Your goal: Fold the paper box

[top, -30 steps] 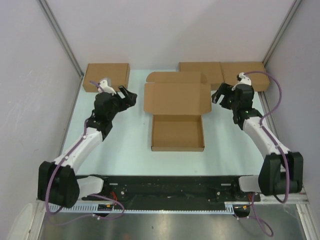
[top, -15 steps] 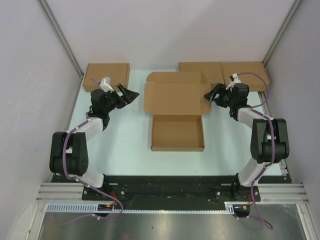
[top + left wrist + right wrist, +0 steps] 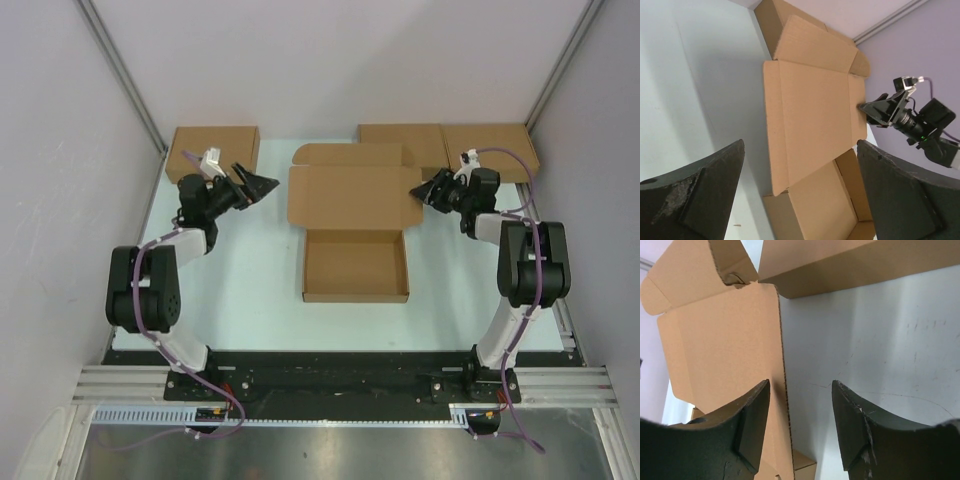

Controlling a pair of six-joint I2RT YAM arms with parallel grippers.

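Brown paper box [image 3: 355, 268]: centre of table [image 3: 250, 275]; near half walled up, lid [image 3: 350, 195] flat behind.
Left gripper [image 3: 258, 183]: spread wide, empty, near lid's left edge, poised to lift.
Right gripper [image 3: 420, 192]: half-spread astride lid's right flap, nothing pinched yet.
Spare boxes [image 3: 212, 150]: far edge, out of the way.

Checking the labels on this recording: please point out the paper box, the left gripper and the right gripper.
paper box [image 3: 352, 197]: top external view, middle of its open lid panel.
left gripper [image 3: 258, 183]: top external view, midway between its spread fingertips.
right gripper [image 3: 800, 385]: right wrist view, the gap midway between its fingertips.
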